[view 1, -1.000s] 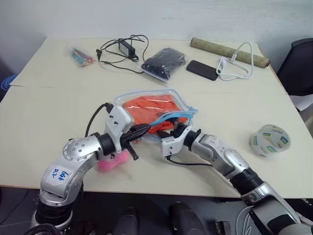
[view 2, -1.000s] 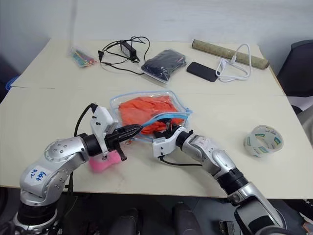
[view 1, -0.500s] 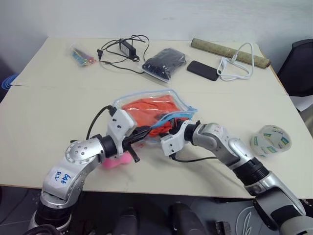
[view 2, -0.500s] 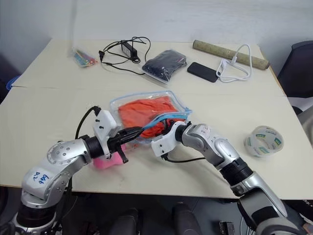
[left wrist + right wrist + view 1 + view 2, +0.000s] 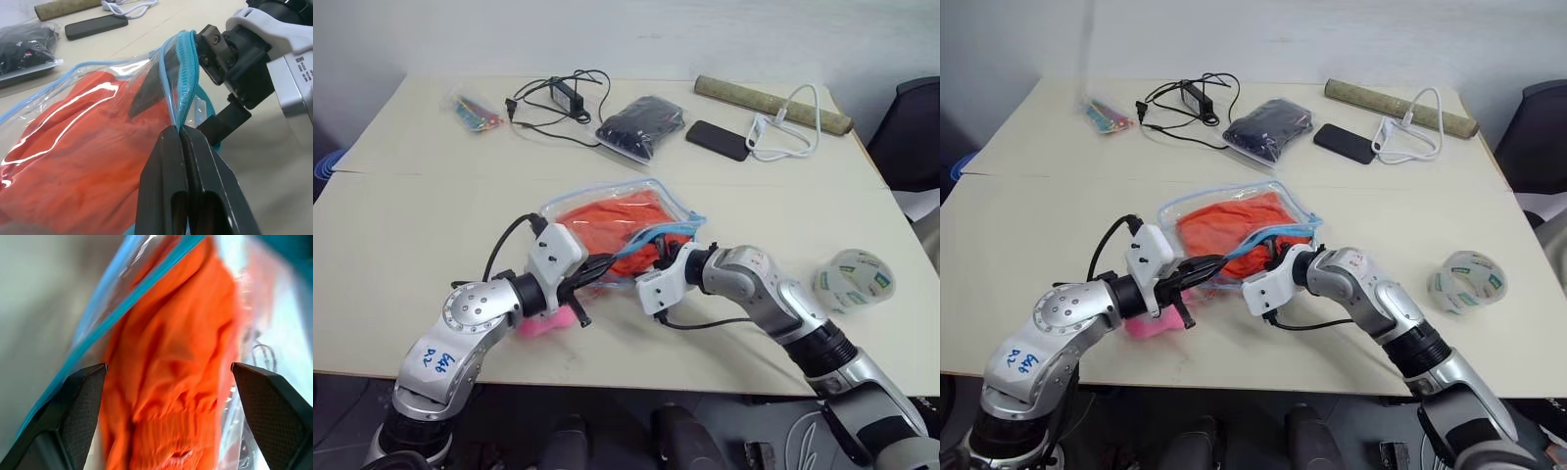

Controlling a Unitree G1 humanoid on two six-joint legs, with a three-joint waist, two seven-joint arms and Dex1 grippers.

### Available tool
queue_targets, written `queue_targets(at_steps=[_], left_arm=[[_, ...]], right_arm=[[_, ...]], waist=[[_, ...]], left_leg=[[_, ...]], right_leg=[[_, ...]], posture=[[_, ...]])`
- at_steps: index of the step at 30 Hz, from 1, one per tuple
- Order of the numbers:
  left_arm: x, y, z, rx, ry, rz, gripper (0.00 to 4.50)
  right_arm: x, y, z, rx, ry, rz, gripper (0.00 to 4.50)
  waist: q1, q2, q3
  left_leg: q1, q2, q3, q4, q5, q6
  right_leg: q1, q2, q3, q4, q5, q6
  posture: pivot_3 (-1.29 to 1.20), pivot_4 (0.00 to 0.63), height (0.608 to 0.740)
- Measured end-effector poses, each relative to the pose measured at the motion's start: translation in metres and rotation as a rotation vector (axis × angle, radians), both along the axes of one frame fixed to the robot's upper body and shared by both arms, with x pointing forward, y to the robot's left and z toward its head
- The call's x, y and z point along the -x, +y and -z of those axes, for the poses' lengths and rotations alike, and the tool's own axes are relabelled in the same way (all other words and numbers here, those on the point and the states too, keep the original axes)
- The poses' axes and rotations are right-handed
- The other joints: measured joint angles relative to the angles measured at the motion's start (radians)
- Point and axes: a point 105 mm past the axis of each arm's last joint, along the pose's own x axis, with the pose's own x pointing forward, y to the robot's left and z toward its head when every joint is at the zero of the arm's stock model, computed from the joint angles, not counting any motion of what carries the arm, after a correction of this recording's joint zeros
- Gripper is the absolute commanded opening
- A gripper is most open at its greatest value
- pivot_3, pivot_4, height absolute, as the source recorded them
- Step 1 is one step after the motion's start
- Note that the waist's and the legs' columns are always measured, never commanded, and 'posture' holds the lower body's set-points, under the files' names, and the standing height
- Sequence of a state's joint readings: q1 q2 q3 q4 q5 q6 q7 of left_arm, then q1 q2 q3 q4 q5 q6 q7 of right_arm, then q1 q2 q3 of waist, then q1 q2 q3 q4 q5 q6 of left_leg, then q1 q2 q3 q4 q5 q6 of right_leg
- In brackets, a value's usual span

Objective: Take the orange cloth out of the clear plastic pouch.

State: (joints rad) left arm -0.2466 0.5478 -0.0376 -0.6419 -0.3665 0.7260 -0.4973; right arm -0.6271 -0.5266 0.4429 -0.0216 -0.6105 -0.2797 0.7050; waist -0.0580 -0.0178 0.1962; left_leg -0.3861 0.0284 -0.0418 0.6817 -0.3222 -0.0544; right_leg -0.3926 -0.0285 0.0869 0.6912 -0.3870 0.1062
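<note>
- The left gripper (image 5: 182,134) is clenched on the light blue zip edge of the clear plastic pouch (image 5: 671,208), as it was a second ago, holding that lip up off the surface (image 5: 431,225).
- The right gripper (image 5: 166,382) has its fingers spread wide, grasping nothing — its wrist view looks straight into the pouch mouth, with the orange cloth (image 5: 617,217) bunched between the two black fingers (image 5: 80,406).
- Over the last second the right forearm has swung round and lifted a little, so the gripper now points more squarely into the opening rather than alongside it; the pouch and the other things have not shifted.
- The cloth lies wholly inside the pouch, near the middle of the surface; no part of it has come past the blue edge yet.
- In my judgement this is the lining-up step — the mouth is held open and the fingers frame the fabric, so closing on a fold comes next.
- A pink plush toy (image 5: 540,323) sits just beside the left gripper, clear of the pouch mouth.
</note>
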Motion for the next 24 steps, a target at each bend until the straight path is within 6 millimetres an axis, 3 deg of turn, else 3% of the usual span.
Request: queue_targets(at_steps=[8,11,17,24], left_arm=[[0.002,0.004,0.004,0.012,0.02,-0.011,0.0],[0.003,0.003,0.003,0.016,0.019,-0.005,0.0],[0.002,0.002,0.0,0.016,0.012,0.002,0.0],[0.001,0.001,-0.003,0.014,-0.001,0.009,0.0]], right_arm=[[0.0,-0.028,0.005,0.086,-0.003,0.034,4.38],[-0.001,-0.027,0.008,0.093,-0.011,0.028,3.84],[-0.004,-0.019,0.019,0.075,0.009,0.032,1.98],[-0.004,-0.014,0.023,0.091,-0.006,0.015,1.98]], waist=[[0.001,0.0,0.0],[-0.001,0.0,0.0],[0.0,0.0,0.0],[-0.001,0.0,0.0]], left_leg=[[0.0,-0.001,0.0,0.0,-0.001,0.002],[0.0,0.0,0.0,0.0,-0.001,0.002],[0.0,0.0,0.0,0.0,0.0,0.001],[0.0,0.0,0.0,0.0,0.0,0.001]], right_leg=[[0.0,-0.001,0.0,-0.001,0.0,0.0],[0.0,0.0,0.0,-0.001,0.0,0.0],[0.0,0.0,0.0,-0.001,0.0,0.0],[0.0,0.0,0.0,0.0,0.0,0.0]], posture=[[0.0,0.15,0.74],[0.0,0.15,0.74],[0.0,0.15,0.74],[0.0,0.15,0.74]])
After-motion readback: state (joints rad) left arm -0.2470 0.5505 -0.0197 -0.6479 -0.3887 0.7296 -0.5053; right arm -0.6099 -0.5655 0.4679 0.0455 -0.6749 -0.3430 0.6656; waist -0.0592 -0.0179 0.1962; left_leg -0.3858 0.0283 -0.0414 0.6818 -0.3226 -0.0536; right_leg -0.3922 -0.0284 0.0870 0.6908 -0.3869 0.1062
